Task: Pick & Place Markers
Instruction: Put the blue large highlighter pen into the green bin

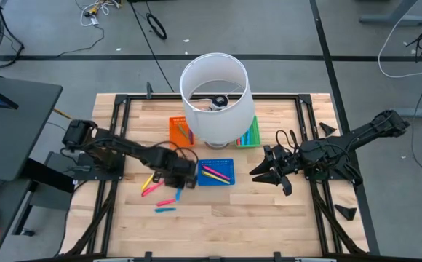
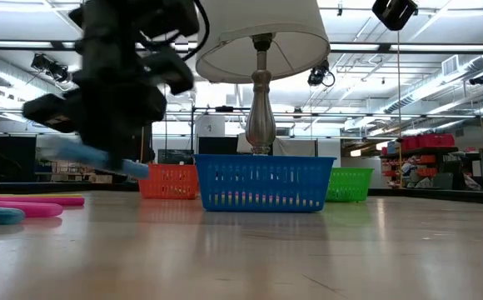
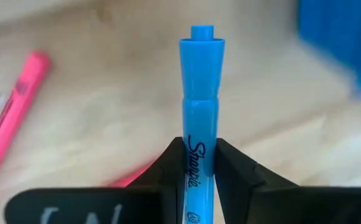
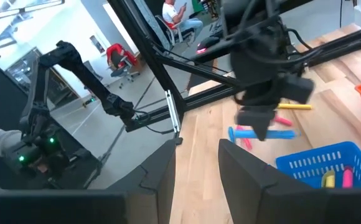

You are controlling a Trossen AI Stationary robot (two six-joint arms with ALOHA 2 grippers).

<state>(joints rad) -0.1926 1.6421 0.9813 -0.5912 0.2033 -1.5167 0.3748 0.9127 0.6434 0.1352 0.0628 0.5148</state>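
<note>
My left gripper [image 1: 180, 179] is shut on a light blue marker [image 3: 200, 93] just left of the blue tray [image 1: 216, 172], above the table. That tray holds pink and yellow markers [image 1: 215, 173]. Loose pink, yellow and blue markers [image 1: 156, 191] lie flat on the wood near the left gripper. An orange tray [image 1: 180, 131] and a green tray [image 1: 249, 134] stand beside the lamp's base. My right gripper [image 4: 196, 180] hangs open and raised at the right of the blue tray, with nothing between its fingers. My left gripper pinches the blue marker's barrel [image 3: 199, 163] between its two fingers [image 3: 168, 171], at the printed lettering. The capped end [image 3: 202, 46] sticks out past the fingertips. The fingers come from above, slanting down. The marker [image 2: 100, 157] hangs tilted, clear of the table.
A white-shaded lamp [image 1: 215, 94] stands at the table's far middle and hides parts of the orange and green trays. Black frame rails [image 1: 116, 131] run along the table's sides. Bare wood lies toward the near edge [image 1: 255, 218].
</note>
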